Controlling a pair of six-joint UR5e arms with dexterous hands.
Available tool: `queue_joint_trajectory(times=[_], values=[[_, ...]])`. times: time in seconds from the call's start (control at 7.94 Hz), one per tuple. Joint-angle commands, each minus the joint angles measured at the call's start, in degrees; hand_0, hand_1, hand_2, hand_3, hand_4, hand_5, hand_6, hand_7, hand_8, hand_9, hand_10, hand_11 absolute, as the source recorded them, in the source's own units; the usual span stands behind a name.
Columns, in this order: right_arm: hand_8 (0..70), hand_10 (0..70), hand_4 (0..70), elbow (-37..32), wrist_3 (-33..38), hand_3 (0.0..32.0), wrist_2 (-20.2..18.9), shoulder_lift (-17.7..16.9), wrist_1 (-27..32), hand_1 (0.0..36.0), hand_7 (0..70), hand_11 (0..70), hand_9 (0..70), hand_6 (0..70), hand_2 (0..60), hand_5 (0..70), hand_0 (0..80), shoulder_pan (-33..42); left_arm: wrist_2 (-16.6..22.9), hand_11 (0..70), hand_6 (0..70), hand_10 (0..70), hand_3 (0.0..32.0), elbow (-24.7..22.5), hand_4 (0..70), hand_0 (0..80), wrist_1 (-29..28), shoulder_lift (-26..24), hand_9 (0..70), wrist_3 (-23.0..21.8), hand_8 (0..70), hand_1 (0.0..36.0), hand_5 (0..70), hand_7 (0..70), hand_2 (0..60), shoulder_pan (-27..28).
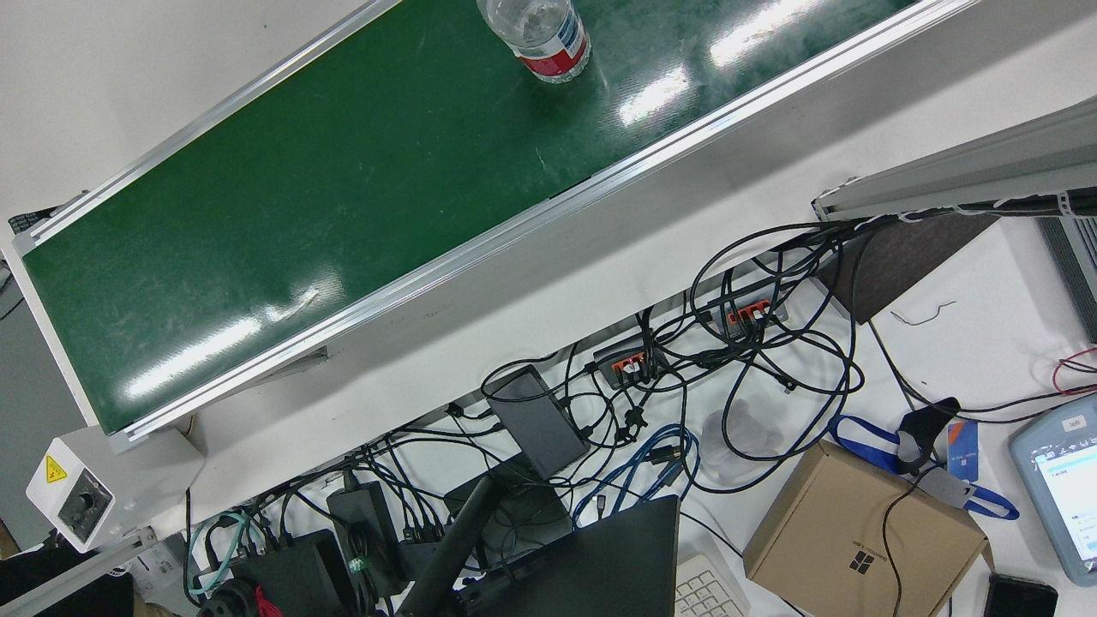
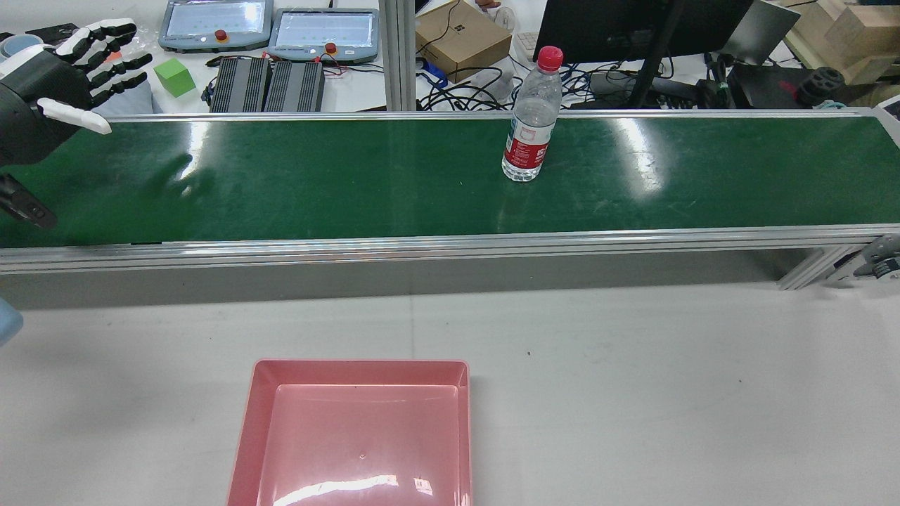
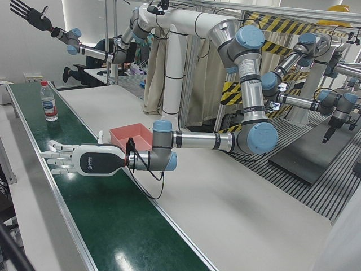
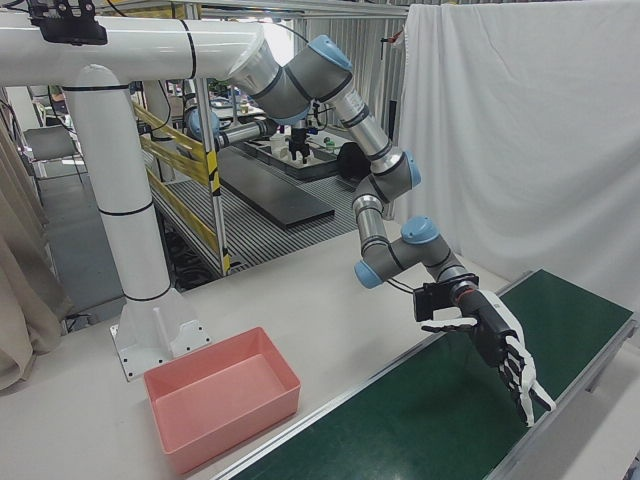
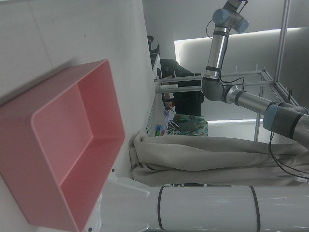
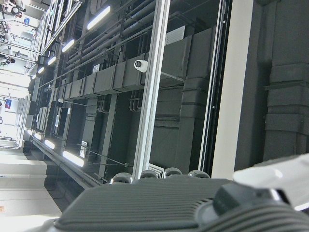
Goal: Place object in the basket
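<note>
A clear water bottle (image 2: pixel 532 116) with a red cap and red label stands upright on the green conveyor belt (image 2: pixel 351 190). It also shows in the front view (image 1: pixel 540 34) and the left-front view (image 3: pixel 49 101). The empty pink basket (image 2: pixel 358 429) sits on the white table before the belt and takes up the left part of the left hand view (image 5: pixel 63 145). My left hand (image 2: pixel 63 77) is open with fingers spread. It hovers over the belt's left end, far left of the bottle, and shows in the left-front view (image 3: pixel 73 160) and the right-front view (image 4: pixel 505 350). My right hand (image 3: pixel 25 12) is raised high, fingers spread, empty.
Behind the belt lie teach pendants (image 2: pixel 214 21), black boxes (image 2: pixel 267 84), a green cube (image 2: pixel 174 76), a cardboard box (image 2: pixel 460 39), a monitor and tangled cables (image 1: pixel 686 403). An aluminium post (image 2: pixel 394 53) stands at the belt's far edge. The right hand view shows the ceiling and part of my right hand.
</note>
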Motion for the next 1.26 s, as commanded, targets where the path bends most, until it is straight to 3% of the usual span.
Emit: queue_joint_trajectory(times=[0.0, 0.38, 0.63, 1.13], values=[[0.0, 0.0, 0.0, 0.0, 0.0, 0.0, 0.0, 0.0, 0.0, 0.0, 0.0, 0.0, 0.0, 0.0, 0.0, 0.0, 0.0, 0.0, 0.1, 7.0, 5.4, 3.4, 9.2, 0.2, 0.0, 61.1, 3.1, 0.2, 11.4, 0.0, 10.4, 13.9, 25.4, 1.7, 0.0, -0.1], [0.0, 0.0, 0.0, 0.0, 0.0, 0.0, 0.0, 0.0, 0.0, 0.0, 0.0, 0.0, 0.0, 0.0, 0.0, 0.0, 0.0, 0.0, 0.0, 7.3, 6.9, 3.6, 7.4, 0.3, 2.7, 62.3, 2.8, 0.4, 12.9, -0.1, 12.9, 15.5, 25.4, 2.6, 0.0, -0.4], [0.0, 0.0, 0.0, 0.0, 0.0, 0.0, 0.0, 0.0, 0.0, 0.0, 0.0, 0.0, 0.0, 0.0, 0.0, 0.0, 0.0, 0.0, -0.2, 8.3, 6.2, 4.3, 9.2, 0.1, 0.7, 60.3, 2.0, 0.0, 12.5, -0.1, 12.5, 13.4, 26.0, 2.9, 0.0, -0.1], [0.0, 0.0, 0.0, 0.0, 0.0, 0.0, 0.0, 0.0, 0.0, 0.0, 0.0, 0.0, 0.0, 0.0, 0.0, 0.0, 0.0, 0.0, -0.4, 8.7, 5.8, 4.8, 9.4, -0.2, 1.6, 58.6, 3.3, -0.3, 11.7, -0.1, 11.6, 10.1, 26.1, 2.4, 0.0, 0.2]])
